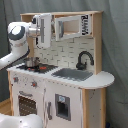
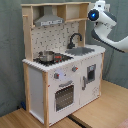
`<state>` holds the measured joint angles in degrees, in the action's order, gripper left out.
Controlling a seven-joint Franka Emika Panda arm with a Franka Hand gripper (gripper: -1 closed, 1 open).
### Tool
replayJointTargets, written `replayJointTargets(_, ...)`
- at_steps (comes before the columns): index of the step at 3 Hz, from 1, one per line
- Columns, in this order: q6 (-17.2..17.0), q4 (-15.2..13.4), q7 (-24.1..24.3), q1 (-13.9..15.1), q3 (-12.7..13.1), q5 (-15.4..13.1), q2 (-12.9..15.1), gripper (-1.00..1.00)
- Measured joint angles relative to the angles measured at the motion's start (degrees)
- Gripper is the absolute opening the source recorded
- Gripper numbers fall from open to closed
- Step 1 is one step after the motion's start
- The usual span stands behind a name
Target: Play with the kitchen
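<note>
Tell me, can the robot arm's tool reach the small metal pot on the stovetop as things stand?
Probably yes. The tool hangs high up, away from the grey hood and off to the side of the small metal pot, and nothing stands between them.

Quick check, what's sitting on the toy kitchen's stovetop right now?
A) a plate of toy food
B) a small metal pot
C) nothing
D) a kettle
B: a small metal pot stands on the stovetop of the kitchen, to the left of the sink and black faucet in the second exterior view; the first exterior view shows it too.
</note>
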<state>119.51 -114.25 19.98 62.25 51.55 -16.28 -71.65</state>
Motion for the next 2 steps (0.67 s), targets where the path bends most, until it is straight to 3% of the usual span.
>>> replayJointTargets(1,3.5,0.0,-0.3,-4.8,1.0,0.0,-0.4,1.00)
replayJointTargets(2,8.1,0.6,-2.7,-7.5,1.4,-0.1,-1.2,1.00)
